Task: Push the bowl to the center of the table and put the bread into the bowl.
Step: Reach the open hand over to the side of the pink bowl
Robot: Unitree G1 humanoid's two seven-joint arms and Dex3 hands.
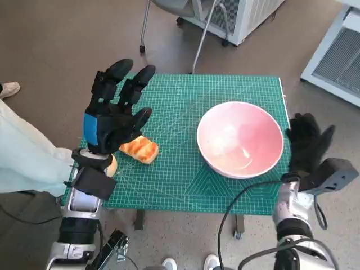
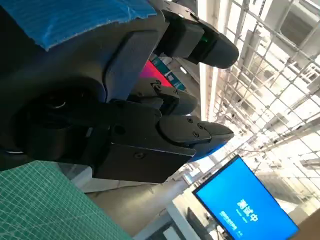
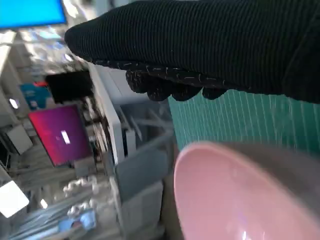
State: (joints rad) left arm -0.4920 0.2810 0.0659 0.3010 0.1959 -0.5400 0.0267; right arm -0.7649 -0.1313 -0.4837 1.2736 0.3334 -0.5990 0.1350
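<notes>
The wide pink plastic-looking bowl [image 1: 240,139] sat right of the green-matted desk's [image 1: 180,185] middle; rigid and probably light, it should slide if pushed on its outer wall. The gloved right hand [image 1: 308,142] moved just beside it, released. The soft golden bread roll [image 1: 139,149] lay under the raised, spread, empty left hand [image 1: 115,109].

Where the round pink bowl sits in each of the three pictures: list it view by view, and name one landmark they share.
Head view: the round pink bowl sits right of centre on the green cutting mat, near the right hand.
Left wrist view: not in it; the left hand and a mat corner show.
Right wrist view: the bowl's rim fills the lower right, below the glove.
Shared landmark: the green cutting mat, seen in all three.
</notes>
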